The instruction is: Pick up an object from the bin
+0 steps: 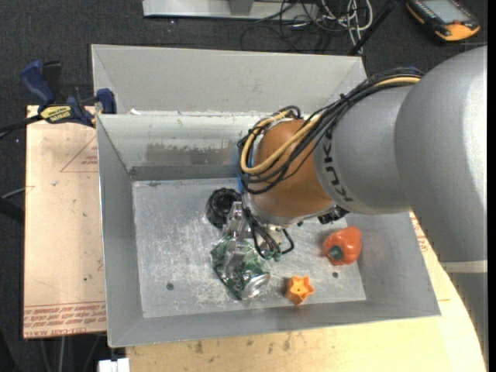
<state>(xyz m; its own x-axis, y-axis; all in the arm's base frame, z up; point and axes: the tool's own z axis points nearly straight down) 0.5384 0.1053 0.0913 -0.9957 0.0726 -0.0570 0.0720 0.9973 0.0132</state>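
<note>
Nearest the front wall of the grey metal bin [167,239] lies a small orange star-shaped toy [297,288], right of the middle and clear of everything else. Just to its left is a crumpled green and silver foil wrapper [240,273], a ragged bundle on the scuffed floor; its upper end runs in under the robot's tool, so that end is hard to trace.

The gripper [247,240] is directly over the top of that wrapper and seems to touch it, though the metal parts and the shiny foil blend together there. Whether the gripper is released, clenched or grasping the foil cannot be told, since its tip is lost against the wrapper and under a loop of thin black wire.

Right of the gripper, and apart from it, sits an orange-red pepper-shaped toy with a green stalk [342,246]; its top edge is just beside the underside of the wrist. A little further back, left of the gripper, a black round object [222,203] is partly covered by the wrist (its kind cannot be made out).

Above these the orange cover [288,173] of the wrist hides the middle of the bin floor and part of the back wall. Yellow and black cables [341,103] loop across it, and the thick grey arm [434,138] runs off the right edge.
</note>
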